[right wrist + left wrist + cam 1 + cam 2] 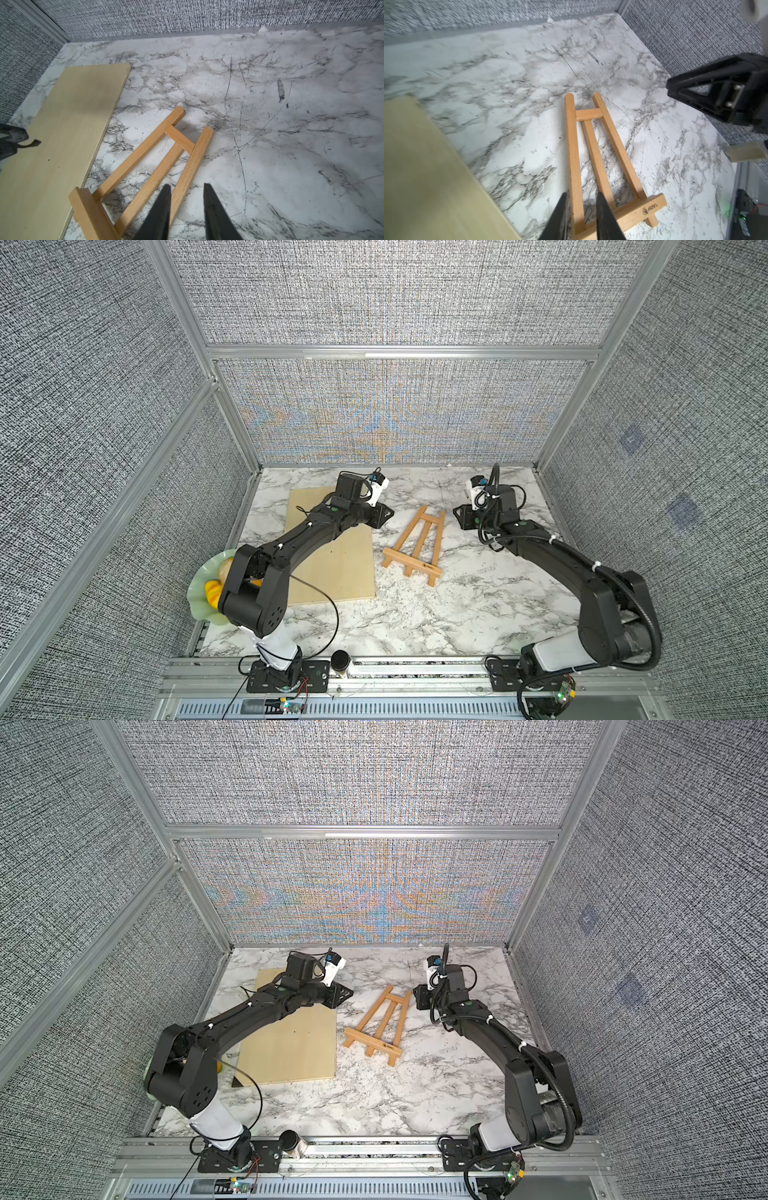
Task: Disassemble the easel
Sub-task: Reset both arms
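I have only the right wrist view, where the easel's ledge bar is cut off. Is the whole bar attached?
Observer: Yes; the ledge bar crosses both legs and the centre strut of the easel.
Operator: Where are the left jaws?
Observer: Apart and empty, raised beside the easel's top end, at the edge of the plywood board.
Operator: Anything else on the table?
Observer: A pale green dish of yellow-orange items, partly hidden by the left arm.

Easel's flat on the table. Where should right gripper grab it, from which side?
Probably the leg nearest the right gripper, mid-length, from straight above, jaws across its width. The easel lies flat; that slim bar has open gaps on both sides.
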